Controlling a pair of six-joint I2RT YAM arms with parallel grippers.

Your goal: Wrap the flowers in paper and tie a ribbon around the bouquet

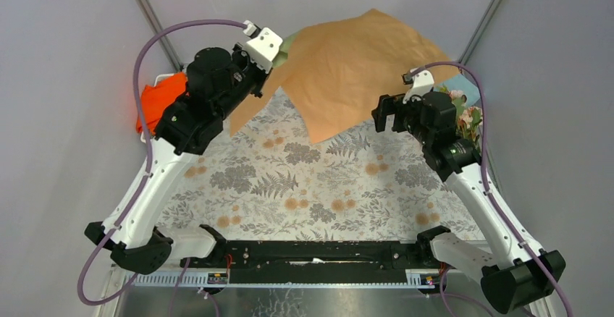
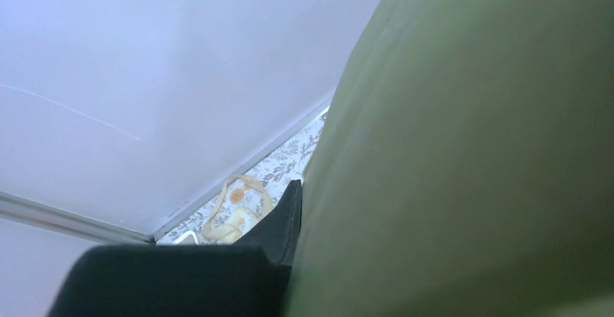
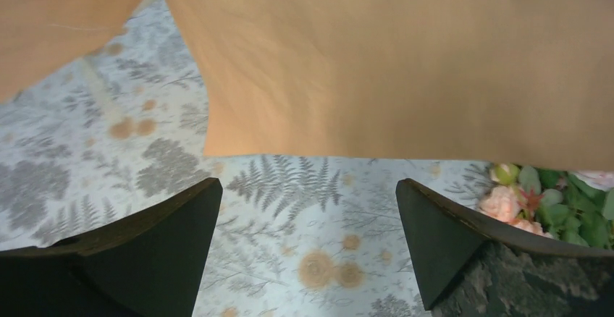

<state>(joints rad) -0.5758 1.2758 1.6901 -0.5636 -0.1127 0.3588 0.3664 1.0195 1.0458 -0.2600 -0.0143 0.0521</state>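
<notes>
The large square sheet of paper [image 1: 355, 71], peach-tan face up and olive green beneath, hangs lifted over the far side of the fern-printed tablecloth [image 1: 304, 179]. Your left gripper [image 1: 281, 56] is clamped on its far-left corner. Your right gripper [image 3: 310, 187] stands wide and empty just beside the sheet's near edge. The bunch of pale pink flowers [image 3: 507, 201] with dark green leaves lies at the far right, behind the right arm, near the sheet but not on it. You seem to be at the first step, spreading the paper. Next, close the free pincer on the sheet's right side, so that both grippers hold it up to spread it, minding creases. What looks like the cream-beige ribbon [image 2: 235, 208] lies looped by the table's far edge. There is no cone yet, and the paper holds nothing.
</notes>
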